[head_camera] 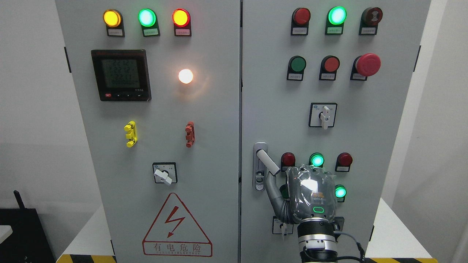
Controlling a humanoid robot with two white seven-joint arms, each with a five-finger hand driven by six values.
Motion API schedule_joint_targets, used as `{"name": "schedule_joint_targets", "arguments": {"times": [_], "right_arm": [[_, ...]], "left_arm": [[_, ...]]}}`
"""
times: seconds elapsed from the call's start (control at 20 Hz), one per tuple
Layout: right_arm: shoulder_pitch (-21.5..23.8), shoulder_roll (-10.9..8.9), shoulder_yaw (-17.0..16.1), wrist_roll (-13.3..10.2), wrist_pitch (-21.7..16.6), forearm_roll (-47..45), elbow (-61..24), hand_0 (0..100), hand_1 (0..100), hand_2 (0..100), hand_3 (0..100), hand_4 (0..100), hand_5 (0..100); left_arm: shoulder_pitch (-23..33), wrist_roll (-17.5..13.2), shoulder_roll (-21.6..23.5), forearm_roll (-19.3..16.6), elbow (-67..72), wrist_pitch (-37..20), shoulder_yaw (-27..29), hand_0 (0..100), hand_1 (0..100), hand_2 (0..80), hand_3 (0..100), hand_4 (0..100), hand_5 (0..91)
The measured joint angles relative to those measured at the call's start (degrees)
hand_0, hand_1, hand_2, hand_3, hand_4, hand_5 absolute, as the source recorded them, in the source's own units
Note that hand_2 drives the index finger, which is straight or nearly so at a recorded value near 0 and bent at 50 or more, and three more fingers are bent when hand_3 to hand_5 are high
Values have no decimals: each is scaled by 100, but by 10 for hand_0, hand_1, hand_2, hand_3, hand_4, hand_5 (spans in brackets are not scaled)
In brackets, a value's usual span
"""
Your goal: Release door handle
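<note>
The grey door handle [267, 161] sits at the left edge of the cabinet's right door [384, 146]. Its lever is swung out of its recess and slants down to the right. My right hand [310, 193] comes up from the bottom edge, right of the middle, with its back toward the camera. It hangs just below and to the right of the lever. The thumb [273, 190] stretches up and left, its tip at the lever's lower end. The other fingers are clear of the lever and hold nothing. The left hand is out of view.
Around the hand, the right door carries red and green lamps [316, 160], push buttons, a red emergency button [367, 64] and a rotary switch [323, 115]. The left door has a meter [121, 75], lamps, a rotary switch [164, 173] and a warning triangle [176, 228].
</note>
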Motion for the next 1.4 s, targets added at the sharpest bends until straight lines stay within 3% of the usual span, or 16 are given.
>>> {"name": "schedule_joint_targets", "arguments": {"times": [1.4], "right_arm": [[-71, -1, -80, 1, -5, -2, 1, 606, 0, 1000, 1000, 1000, 954]], "left_arm": [[0, 0, 0, 0, 0, 0, 0, 120, 389, 0, 0, 0, 0]]}}
